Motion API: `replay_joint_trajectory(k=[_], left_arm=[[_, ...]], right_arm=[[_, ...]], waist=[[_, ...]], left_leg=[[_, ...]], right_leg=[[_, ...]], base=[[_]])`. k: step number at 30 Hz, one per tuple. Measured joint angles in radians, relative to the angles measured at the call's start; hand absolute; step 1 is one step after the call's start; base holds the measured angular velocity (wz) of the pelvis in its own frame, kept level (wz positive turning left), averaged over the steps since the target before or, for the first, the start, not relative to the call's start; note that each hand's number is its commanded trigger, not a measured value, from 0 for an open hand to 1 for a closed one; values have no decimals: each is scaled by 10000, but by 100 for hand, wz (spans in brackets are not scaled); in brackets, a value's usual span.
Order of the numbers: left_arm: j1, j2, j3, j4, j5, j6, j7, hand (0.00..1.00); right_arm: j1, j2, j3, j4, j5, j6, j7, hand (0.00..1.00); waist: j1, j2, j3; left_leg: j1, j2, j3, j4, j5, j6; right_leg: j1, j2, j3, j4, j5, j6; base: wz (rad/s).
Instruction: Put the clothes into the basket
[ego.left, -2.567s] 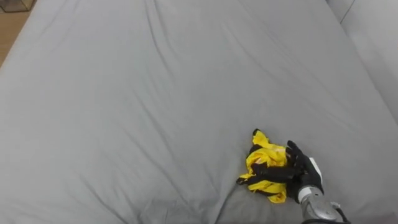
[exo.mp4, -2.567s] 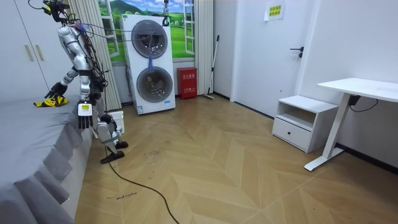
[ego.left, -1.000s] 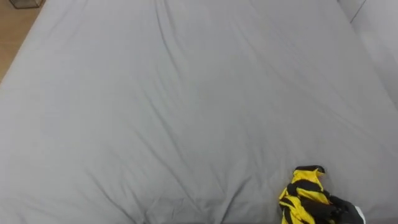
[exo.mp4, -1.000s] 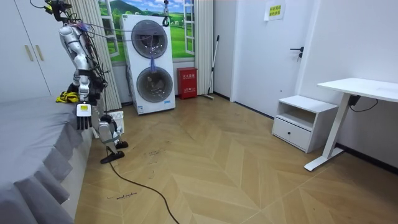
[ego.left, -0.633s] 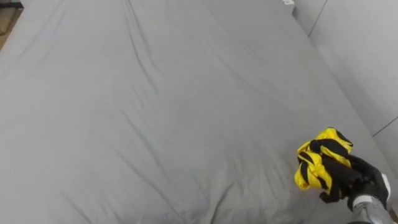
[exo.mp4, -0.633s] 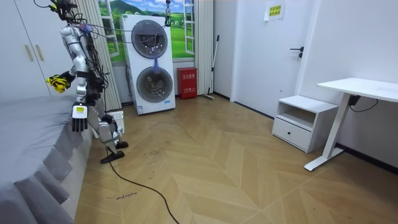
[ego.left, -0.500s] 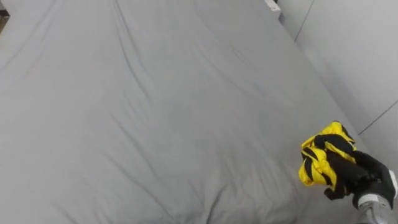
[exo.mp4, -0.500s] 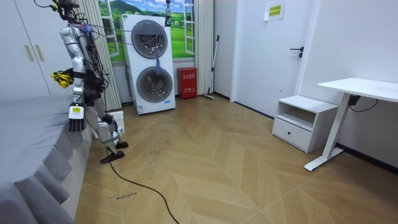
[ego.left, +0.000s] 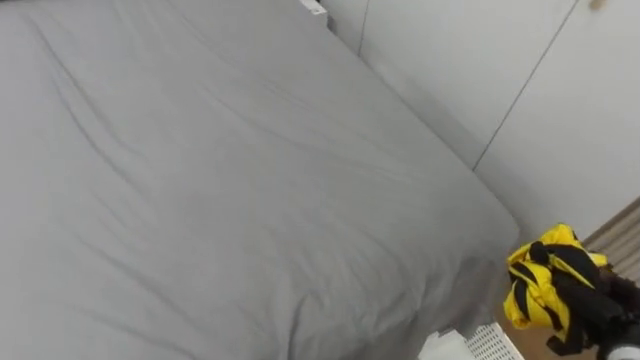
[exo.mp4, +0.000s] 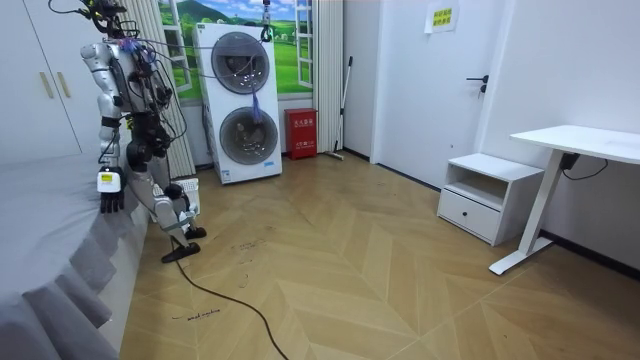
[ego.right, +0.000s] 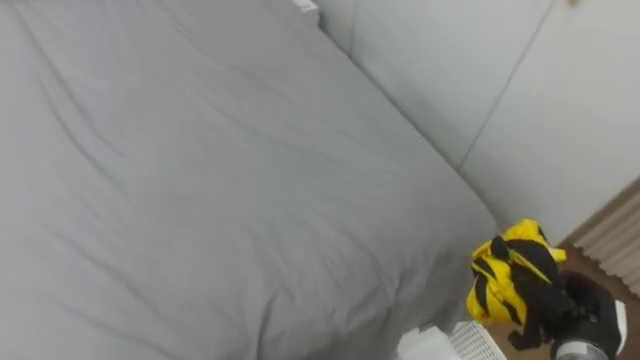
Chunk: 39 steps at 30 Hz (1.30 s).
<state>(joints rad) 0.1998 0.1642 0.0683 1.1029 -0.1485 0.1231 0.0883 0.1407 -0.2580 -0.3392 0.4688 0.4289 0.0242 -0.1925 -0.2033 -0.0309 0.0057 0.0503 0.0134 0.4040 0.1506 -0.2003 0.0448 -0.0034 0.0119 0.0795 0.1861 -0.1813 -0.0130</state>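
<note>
The big change is that the clothes are off the bed; a couple of seconds ago my right hand (ego.left: 598, 318) was pressing the yellow-and-black garment (ego.left: 538, 285) into the grey bed (ego.left: 200, 190), and now the bundle hangs clear of the sheet, past the bed's corner, over the floor by the white wardrobe doors (ego.left: 470, 70); the fingers are curled tight round the cloth, holding it as one crumpled wad with nothing trailing that I can see.

The whole view has swung too, so I take it the robot has turned to its right while lifting; the room view agrees, showing it upright at the bed's edge with the left hand (exo.mp4: 107, 192) hanging by its side.

Just below the garment, at the bottom edge, a white latticed rim (ego.left: 492, 342) pokes in; I judge that to be the basket, though too little shows to be sure; if so, pickup is done and only carrying over and releasing remain.
</note>
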Motion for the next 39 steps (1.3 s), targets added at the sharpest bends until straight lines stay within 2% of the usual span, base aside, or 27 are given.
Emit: replay_joint_trajectory(k=[1, 3, 8, 10, 12, 14, 17, 20, 22, 26, 31, 32, 33, 34, 39], left_arm=[[58, 0, -2, 0, -9, 7, -1, 0], [108, 0, -13, -4, -11, 7, 16, 0], [98, 0, -481, -24, -388, 20, -6, 0], [78, -9, -738, 19, -578, 17, -80, 0], [-10, -61, -744, 48, -590, 5, -168, 0], [-243, -81, -826, 92, -582, -7, -242, 0], [-627, -77, -999, 203, -579, -83, -345, 0], [-991, 27, -1173, 193, -717, -161, -371, 0], [-1248, 68, -1335, 182, -1099, -404, -371, 0], [-1605, 120, -1746, 161, -1590, -844, -368, 0], [-1880, 202, -2247, 115, -1755, -1075, -333, 0], [-1884, 195, -2338, 52, -1756, -1103, -315, 0], [-1884, 193, -2363, 36, -1756, -1110, -315, 0], [-1887, 196, -2378, -31, -1756, -1148, -287, 0], [-1936, 198, -2524, -156, -1944, -1297, -78, 0]], right_arm=[[14, 3, -8, 199, 118, 0, 76, 100], [10, 5, -116, 543, 243, 5, 97, 100], [-185, -37, -366, 1022, 464, 17, 8, 100], [-433, -59, -404, 1266, 549, 4, -6, 100], [-855, -160, -479, 1628, 459, -11, -76, 100], [-1499, -495, -460, 2317, 613, -48, -110, 100], [-2216, -754, -453, 2997, 939, -77, -193, 100], [-2970, -841, -325, 3658, 937, -272, -382, 100], [-3555, -916, -322, 4308, 1267, -425, -486, 100], [-4122, -1217, 47, 5026, 1647, -611, -950, 100], [-4399, -1361, 146, 5242, 2229, -711, -1253, 100], [-4492, -1436, 142, 5441, 2363, -769, -1273, 95], [-4527, -1473, 142, 5508, 2375, -771, -1314, 42], [-4590, -1552, 143, 5585, 2393, -783, -1358, 0], [-4747, -1801, 146, 5842, 2828, -914, -1521, 0]], waist=[[-128, 25, -3], [-149, 89, -11], [-222, 496, -46], [-399, 777, -30], [-403, 1063, -15], [-430, 1375, 7], [-380, 1479, 40], [-348, 1521, 80], [-266, 1502, 93], [156, 1536, 105], [228, 1581, 106], [231, 1562, 120], [231, 1561, 120], [241, 1555, 124], [273, 1472, 181]], left_leg=[[-13, 0, 28, -1, 0, 1], [-53, 0, 52, -8, -6, 3], [-510, 39, 284, 66, -13, 22], [-939, 68, 352, 230, -36, 60], [-1370, 94, 500, 394, -55, 91], [-1987, 57, 589, 518, -8, 179], [-2699, -108, 638, 652, 110, 304], [-3487, -95, 634, 979, 161, 380], [-4127, -107, 613, 1188, 246, 445], [-4812, -128, 560, 1224, 427, 467], [-5478, -185, 267, 1188, 622, 445], [-5537, -207, 252, 1188, 625, 444], [-5563, -215, 244, 1188, 624, 444], [-5641, -222, 246, 1184, 624, 443], [-5798, -230, 261, 1172, 624, 443]], right_leg=[[-13, 2, 17, 1, 0, 0], [-94, 29, 166, 6, 0, 1], [-667, 79, 439, 62, 112, 40], [-1142, 86, 488, 343, 126, 43], [-1679, 90, 539, 616, 124, 55], [-2511, 52, 592, 1160, 65, 106], [-3508, -119, 605, 1920, -255, 146], [-4365, -171, 571, 2337, -272, 145], [-5052, -283, 519, 2720, -306, 133], [-5790, -308, 474, 2941, -277, 96], [-6407, -424, 153, 3055, -285, 3], [-6492, -446, 141, 3120, -330, -14], [-6521, -451, 138, 3139, -351, -14], [-6606, -451, 147, 3146, -360, -20], [-6771, -445, 162, 3118, -375, -27]], base=[[-4], [-10], [-16], [-15], [-21], [-8], [4], [11], [15], [8], [24], [14], [6], [0], [0]])
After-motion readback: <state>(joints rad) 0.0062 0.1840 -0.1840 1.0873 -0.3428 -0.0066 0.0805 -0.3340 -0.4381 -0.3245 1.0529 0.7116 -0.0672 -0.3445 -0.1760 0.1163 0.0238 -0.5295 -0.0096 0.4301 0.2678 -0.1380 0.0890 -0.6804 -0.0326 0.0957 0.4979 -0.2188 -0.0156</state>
